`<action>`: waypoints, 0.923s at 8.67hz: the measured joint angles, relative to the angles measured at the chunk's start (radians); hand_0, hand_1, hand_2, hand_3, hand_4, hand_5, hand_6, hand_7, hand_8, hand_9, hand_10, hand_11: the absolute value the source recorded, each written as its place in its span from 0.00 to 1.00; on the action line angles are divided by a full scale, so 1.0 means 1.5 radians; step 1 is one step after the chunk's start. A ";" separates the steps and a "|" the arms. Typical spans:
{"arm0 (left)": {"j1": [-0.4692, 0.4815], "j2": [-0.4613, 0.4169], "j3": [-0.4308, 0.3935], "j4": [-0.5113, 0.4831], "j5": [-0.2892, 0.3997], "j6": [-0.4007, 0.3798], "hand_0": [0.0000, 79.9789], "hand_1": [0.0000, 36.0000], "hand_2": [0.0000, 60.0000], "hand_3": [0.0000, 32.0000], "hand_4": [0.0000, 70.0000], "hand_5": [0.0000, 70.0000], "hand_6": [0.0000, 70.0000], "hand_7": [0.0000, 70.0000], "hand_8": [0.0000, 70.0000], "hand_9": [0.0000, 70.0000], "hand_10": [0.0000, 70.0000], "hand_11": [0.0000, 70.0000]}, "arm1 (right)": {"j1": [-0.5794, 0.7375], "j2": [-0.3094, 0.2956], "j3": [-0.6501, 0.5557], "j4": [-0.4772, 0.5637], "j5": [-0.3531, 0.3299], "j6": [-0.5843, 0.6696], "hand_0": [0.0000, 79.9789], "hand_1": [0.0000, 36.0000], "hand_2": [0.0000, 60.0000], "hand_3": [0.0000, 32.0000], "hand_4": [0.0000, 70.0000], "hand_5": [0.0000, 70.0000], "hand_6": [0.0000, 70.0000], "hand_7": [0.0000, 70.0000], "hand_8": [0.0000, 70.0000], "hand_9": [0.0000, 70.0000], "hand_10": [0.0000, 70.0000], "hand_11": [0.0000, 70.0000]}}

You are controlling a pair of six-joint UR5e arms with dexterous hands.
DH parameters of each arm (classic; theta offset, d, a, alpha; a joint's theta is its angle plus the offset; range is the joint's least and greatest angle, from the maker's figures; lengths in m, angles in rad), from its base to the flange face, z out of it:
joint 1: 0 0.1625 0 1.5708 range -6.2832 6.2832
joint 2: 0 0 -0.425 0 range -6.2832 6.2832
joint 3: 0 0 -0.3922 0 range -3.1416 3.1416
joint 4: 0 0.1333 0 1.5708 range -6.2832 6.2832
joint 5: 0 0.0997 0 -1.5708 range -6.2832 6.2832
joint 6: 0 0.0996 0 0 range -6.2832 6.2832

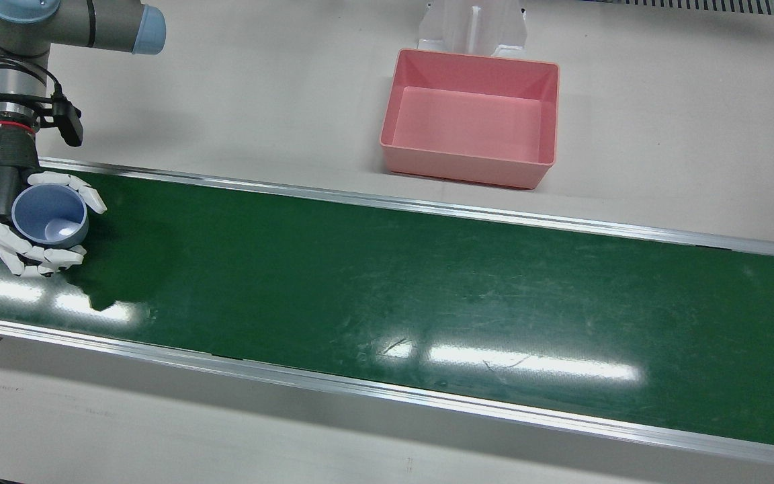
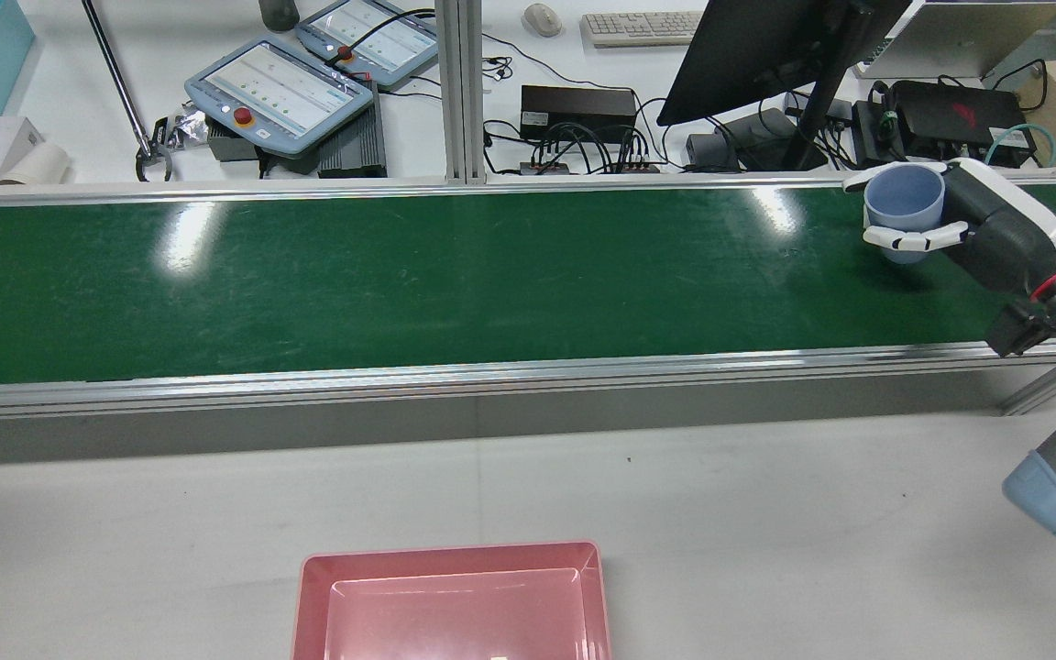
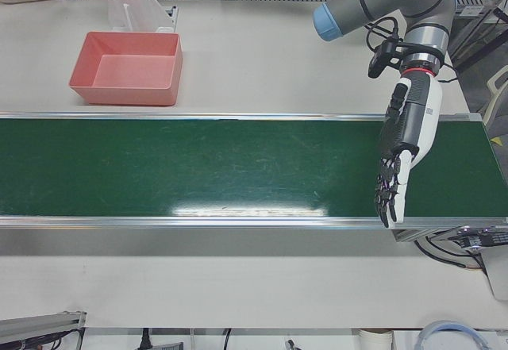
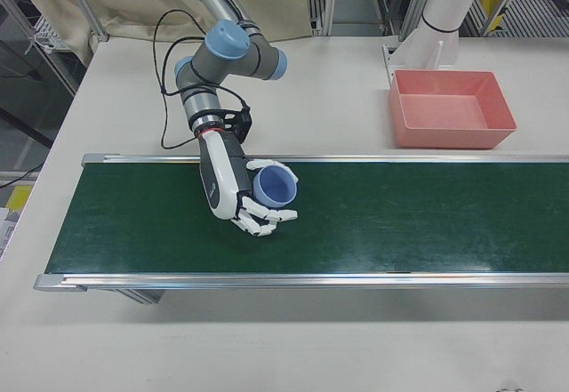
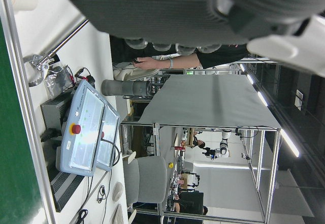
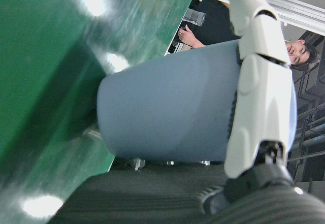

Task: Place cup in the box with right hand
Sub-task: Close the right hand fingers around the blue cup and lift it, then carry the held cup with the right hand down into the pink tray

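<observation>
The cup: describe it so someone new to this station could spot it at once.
Find the long green conveyor belt across the table, then follow it to the end where the right hand reaches over it. The cup sits upright in that hand, fingers wrapped around its wall. It is the only pale blue, round, open-topped thing there; the box is pink and rectangular.

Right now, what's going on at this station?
The right hand is shut around a blue cup, holding it upright, mouth up, over one end of the green conveyor belt. The pink box sits empty on the white table beyond the belt, well away from the cup, so the placing step is not yet done. The left hand hangs open over the belt's other end, holding nothing.
</observation>
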State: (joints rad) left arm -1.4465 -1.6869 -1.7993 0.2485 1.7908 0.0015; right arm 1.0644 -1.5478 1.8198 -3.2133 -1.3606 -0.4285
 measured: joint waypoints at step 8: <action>0.000 0.000 -0.001 0.000 0.000 0.000 0.00 0.00 0.00 0.00 0.00 0.00 0.00 0.00 0.00 0.00 0.00 0.00 | -0.087 -0.003 0.287 -0.062 -0.005 -0.045 0.77 1.00 1.00 0.00 0.34 0.24 0.41 1.00 0.54 0.89 0.38 0.59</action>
State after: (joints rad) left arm -1.4466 -1.6865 -1.8008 0.2490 1.7908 0.0015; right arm 0.9335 -1.5531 2.2502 -3.3060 -1.3678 -0.4962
